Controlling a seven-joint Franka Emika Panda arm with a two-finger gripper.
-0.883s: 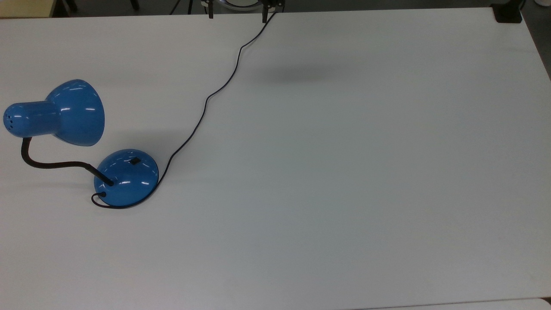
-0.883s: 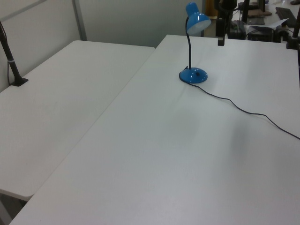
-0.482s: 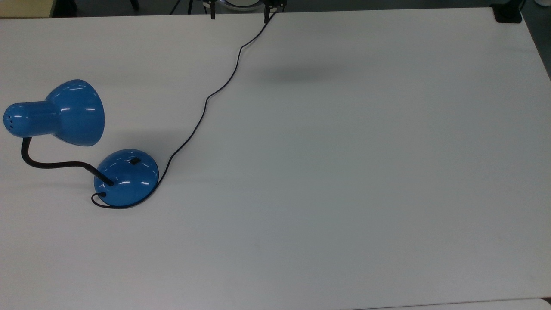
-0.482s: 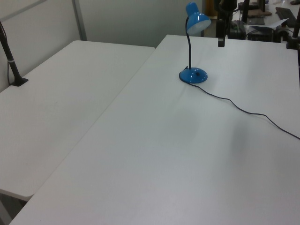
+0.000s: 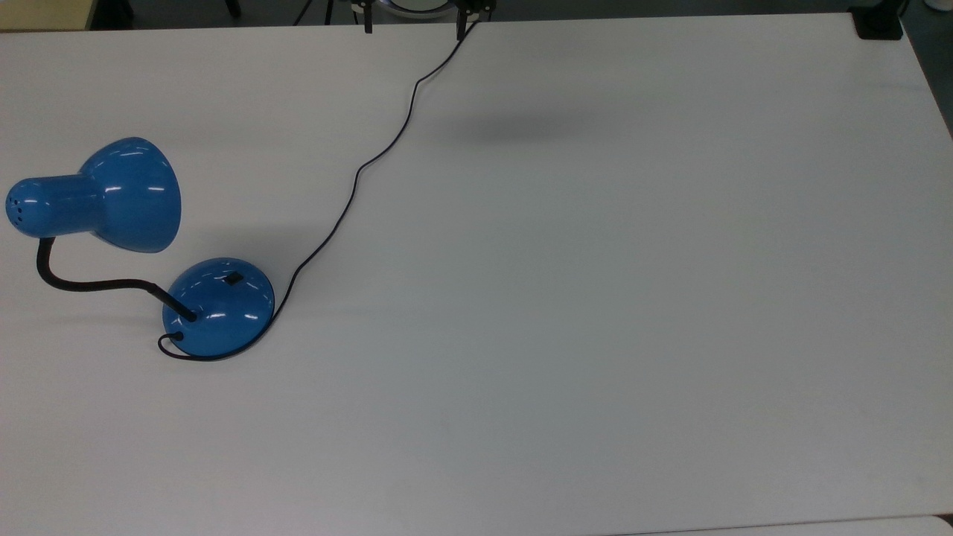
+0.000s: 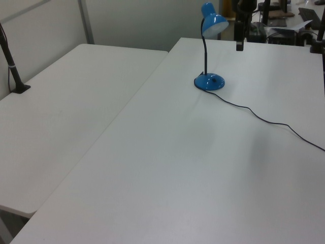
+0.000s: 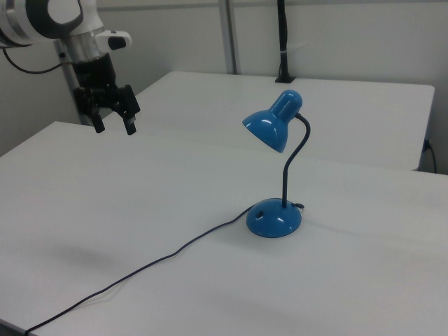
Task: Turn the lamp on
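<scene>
The lamp stands unlit at the top view's left, with its domed blue base (image 5: 220, 305) on the white table (image 5: 595, 298). A small black switch (image 5: 234, 279) sits on the dome. A black gooseneck (image 5: 89, 284) carries the blue shade (image 5: 134, 195). Its cord (image 5: 357, 175) runs to the table's far edge. The base (image 7: 274, 218) and shade (image 7: 269, 126) are at centre right in the right view. My gripper (image 7: 115, 129) hangs open and empty above the table's edge, far from the lamp. Its fingertips (image 5: 365, 27) poke in at the top view's upper edge. In the left view the gripper (image 6: 238, 44) hangs just right of the shade (image 6: 213, 23).
A second white table (image 6: 61, 101) adjoins this one at the left view's left, with a black clamped post (image 6: 14, 71) on it. A black clamp (image 5: 878, 26) sits on the top view's upper right corner. Desks with clutter (image 6: 284, 25) stand behind the lamp.
My gripper's fingertips have stayed where they were. The lamp and its cord have not moved.
</scene>
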